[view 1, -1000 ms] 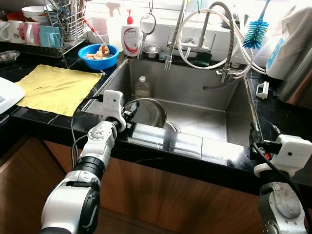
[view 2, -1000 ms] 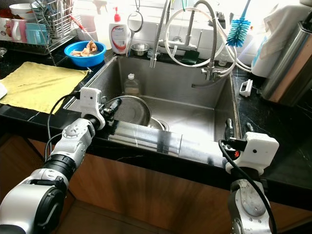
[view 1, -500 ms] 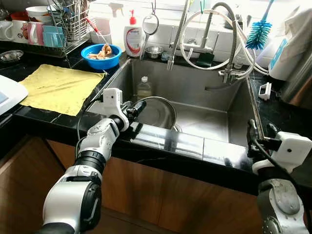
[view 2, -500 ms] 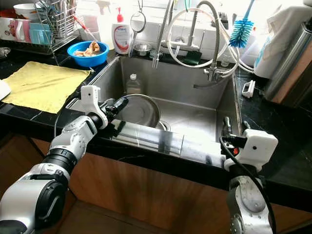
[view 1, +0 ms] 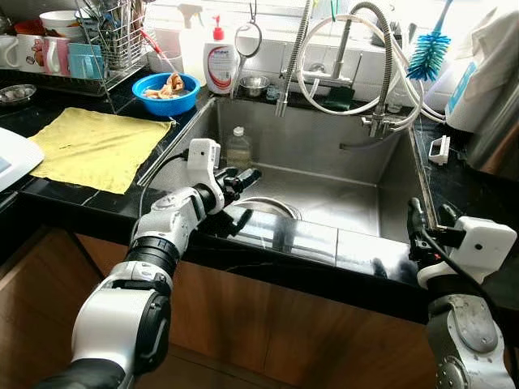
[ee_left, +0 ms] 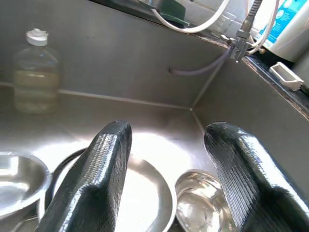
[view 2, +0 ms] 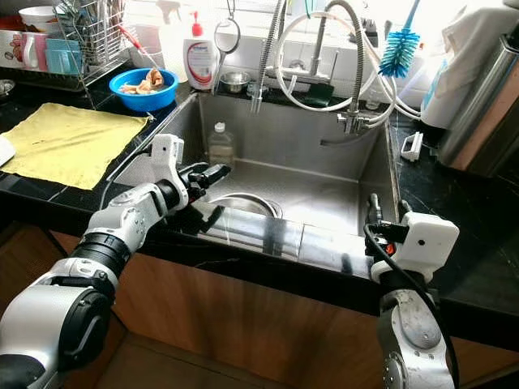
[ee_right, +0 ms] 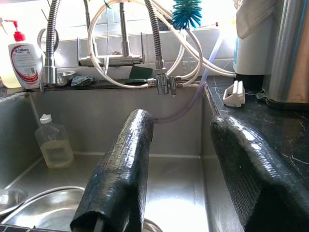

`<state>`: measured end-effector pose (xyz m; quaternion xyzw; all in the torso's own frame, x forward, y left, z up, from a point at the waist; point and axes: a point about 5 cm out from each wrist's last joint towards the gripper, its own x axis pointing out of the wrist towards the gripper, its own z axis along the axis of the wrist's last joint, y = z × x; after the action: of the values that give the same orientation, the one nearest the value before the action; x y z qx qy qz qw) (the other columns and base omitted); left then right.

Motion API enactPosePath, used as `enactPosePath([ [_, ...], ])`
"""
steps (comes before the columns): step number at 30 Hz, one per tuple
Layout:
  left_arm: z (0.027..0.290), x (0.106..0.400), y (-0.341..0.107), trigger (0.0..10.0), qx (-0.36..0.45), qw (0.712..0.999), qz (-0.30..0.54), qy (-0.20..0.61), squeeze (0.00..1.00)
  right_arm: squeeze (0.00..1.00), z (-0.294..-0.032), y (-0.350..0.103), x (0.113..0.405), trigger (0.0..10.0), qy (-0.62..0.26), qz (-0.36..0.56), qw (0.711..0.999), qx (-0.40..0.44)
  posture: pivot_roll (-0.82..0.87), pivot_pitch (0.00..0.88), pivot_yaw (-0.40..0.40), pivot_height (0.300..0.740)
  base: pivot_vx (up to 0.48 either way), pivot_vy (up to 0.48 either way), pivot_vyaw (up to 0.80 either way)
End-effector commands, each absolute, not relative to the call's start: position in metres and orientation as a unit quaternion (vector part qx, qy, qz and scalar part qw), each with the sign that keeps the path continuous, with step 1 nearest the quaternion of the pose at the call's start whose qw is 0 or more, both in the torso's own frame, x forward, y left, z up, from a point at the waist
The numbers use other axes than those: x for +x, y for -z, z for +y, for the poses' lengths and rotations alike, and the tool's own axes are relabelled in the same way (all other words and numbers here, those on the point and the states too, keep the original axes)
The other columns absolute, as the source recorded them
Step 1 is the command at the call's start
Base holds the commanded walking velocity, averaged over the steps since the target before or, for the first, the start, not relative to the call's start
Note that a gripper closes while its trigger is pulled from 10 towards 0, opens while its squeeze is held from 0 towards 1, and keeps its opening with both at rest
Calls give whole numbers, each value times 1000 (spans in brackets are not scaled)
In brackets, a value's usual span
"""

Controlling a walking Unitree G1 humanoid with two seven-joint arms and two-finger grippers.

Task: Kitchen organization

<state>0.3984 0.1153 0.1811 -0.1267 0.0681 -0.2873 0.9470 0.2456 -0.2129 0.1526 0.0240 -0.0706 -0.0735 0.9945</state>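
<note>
Black stone counter (view 1: 73, 203) runs along the near edge of a steel sink (view 1: 357, 174), and both arms reach over that edge. Nearest, the right gripper (ee_right: 186, 159) sits at the sink's front right corner, its 2 black fingers (ee_right: 120, 174) spread apart with nothing between them, aimed across the basin toward the faucet. The left gripper (view 1: 243, 176) is over the front left part of the basin, fingers likewise parted and empty, pointing toward the sink's far right corner.

Directly below and just ahead of the left gripper, on the sink floor, lies a round steel plate (ee_left: 145, 193). A small steel bowl (ee_left: 200, 203) rests just beside the plate under the gripper's right finger, and another steel bowl (ee_left: 17, 181) sits beside the plate beyond the other finger. Neither finger touches any of them.

Farther on, beyond the left gripper, a clear plastic bottle (view 1: 238, 146) with a white cap stands upright against the back wall. Past it, on the ledge, stand a soap dispenser (view 1: 218, 58) and the hose faucet (view 1: 357, 57). Off to the left gripper's outer side, a yellow cloth (view 1: 89, 146) lies flat on the counter, with a blue bowl (view 1: 165, 91) and a dish rack (view 1: 113, 36) beyond it.
</note>
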Motion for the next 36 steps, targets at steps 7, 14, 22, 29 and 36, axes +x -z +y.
enactPosePath([
  [7,129,401,-210,10000,-8,976,-68,205,0,0,-210,-158,249,10000,81,-89,993,11,54,0,2,740,0,0,0],
  [14,145,384,-213,10000,54,975,-175,123,0,0,-200,-165,249,10000,71,-119,990,18,57,0,-2,740,0,0,0],
  [22,172,359,-198,10000,113,972,-205,22,0,0,-204,-165,249,10000,94,-126,987,-15,70,0,-20,740,0,0,300],
  [29,163,354,-193,10000,128,970,-207,14,0,0,-202,-169,255,10000,81,-134,988,-19,71,0,-30,740,0,0,800],
  [36,162,351,-187,10000,129,972,-195,-10,0,0,-203,-169,255,10000,80,-137,987,-24,68,0,-29,740,0,0,800],
])
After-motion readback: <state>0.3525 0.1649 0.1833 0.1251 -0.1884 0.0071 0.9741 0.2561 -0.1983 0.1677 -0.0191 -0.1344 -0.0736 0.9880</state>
